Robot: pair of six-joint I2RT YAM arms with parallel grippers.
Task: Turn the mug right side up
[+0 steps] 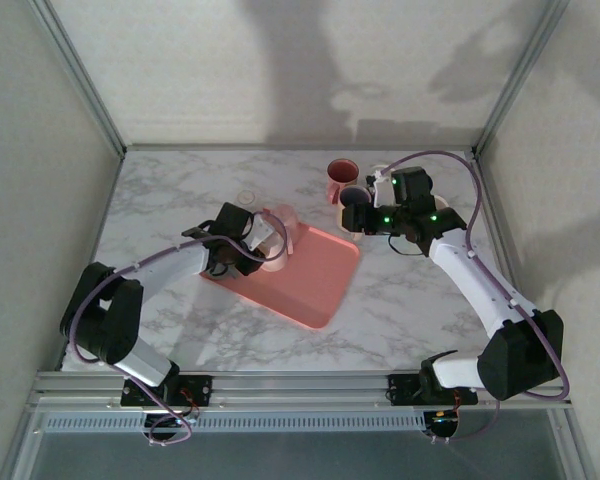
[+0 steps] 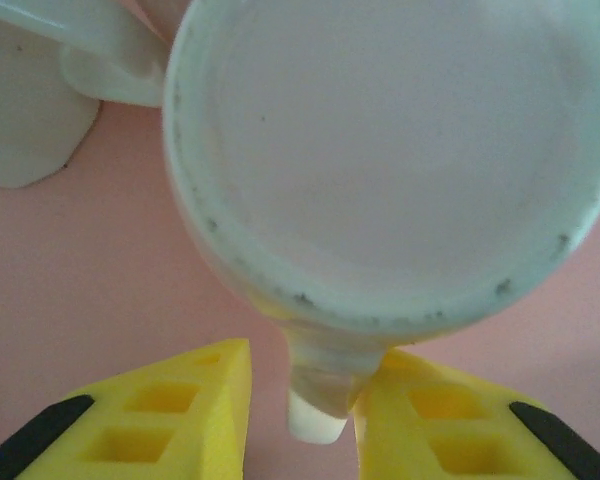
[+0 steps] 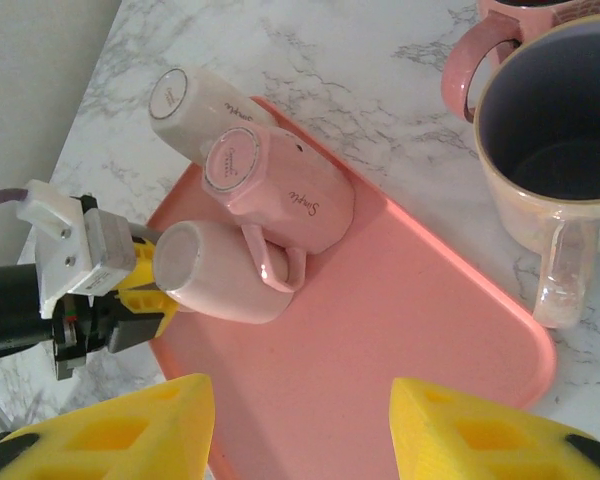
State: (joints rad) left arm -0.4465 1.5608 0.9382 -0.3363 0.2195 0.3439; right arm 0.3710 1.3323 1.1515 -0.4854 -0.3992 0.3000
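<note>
Right wrist: "Simple" mug (image 3: 280,190); L gripper (image 3: 145,297) ajar at plain mug (image 3: 220,278); R gripper (image 3: 300,400) open.

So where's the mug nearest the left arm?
In the right wrist view, the mug stands upside down at the tray's left edge, next to two other upside-down mugs, its base facing up.

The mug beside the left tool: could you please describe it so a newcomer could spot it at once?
On the marble table lies a pink tray; three mugs stand upside down at its far left corner. Yours is the plain pale pink mug, base facing up; the faceted mug bears script, and the whitish mug stands beyond it.
</note>
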